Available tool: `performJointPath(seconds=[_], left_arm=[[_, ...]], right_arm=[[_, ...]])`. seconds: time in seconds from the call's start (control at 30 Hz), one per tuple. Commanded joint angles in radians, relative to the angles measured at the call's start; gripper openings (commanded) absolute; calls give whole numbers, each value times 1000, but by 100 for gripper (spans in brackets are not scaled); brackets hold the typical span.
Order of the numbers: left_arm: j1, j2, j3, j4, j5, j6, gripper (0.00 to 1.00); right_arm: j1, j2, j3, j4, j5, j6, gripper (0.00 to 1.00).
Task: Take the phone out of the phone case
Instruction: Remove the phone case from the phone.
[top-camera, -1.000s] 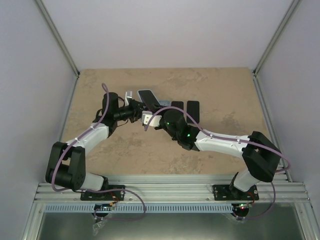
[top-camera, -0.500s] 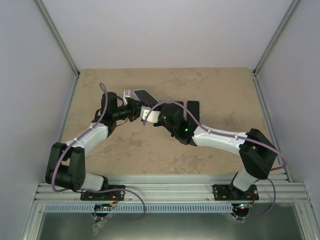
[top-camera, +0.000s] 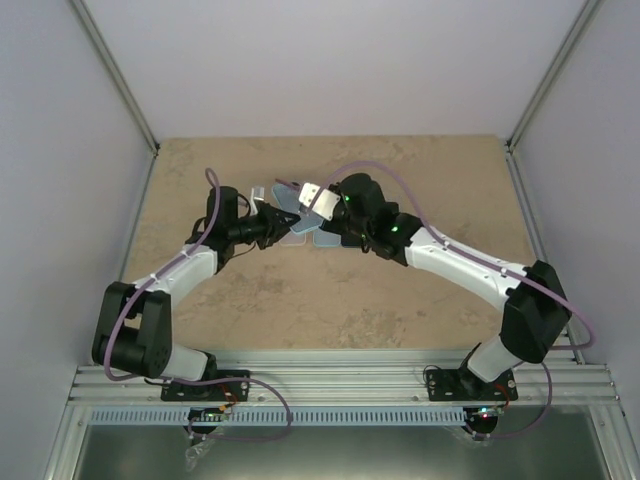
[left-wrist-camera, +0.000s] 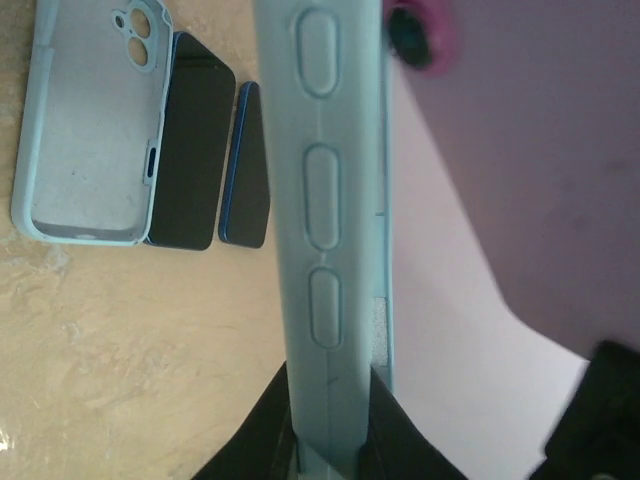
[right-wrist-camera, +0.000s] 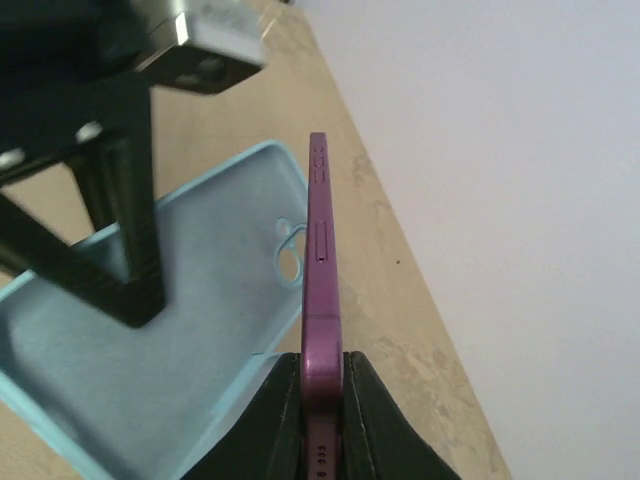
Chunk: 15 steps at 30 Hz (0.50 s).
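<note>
My left claw (left-wrist-camera: 328, 425) is pinching the light blue phone case (left-wrist-camera: 325, 200) by one end, and the case sits edge-on to that wrist camera. My right claw (right-wrist-camera: 322, 410) is clamped tight on the purple phone (right-wrist-camera: 320, 270). The phone is out of the case, just beside its long rim near the camera cutout. Past that case, flat on the table (left-wrist-camera: 120, 340), I see an empty light blue case (left-wrist-camera: 85, 130), a black phone (left-wrist-camera: 190, 160) and a blue-edged phone (left-wrist-camera: 245, 165).
</note>
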Motion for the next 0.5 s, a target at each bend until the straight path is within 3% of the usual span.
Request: performJointPath(seconds=[0.0, 0.23, 0.47], left_arm=[[-1, 1, 21, -4, 30, 85, 0], [-1, -14, 17, 1, 40, 91, 0], [-1, -16, 46, -77, 4, 181, 0]], right_arm=[[-32, -37, 47, -16, -5, 72, 1], [-39, -30, 44, -22, -31, 76, 0], [-143, -79, 84, -128, -266, 209, 1]])
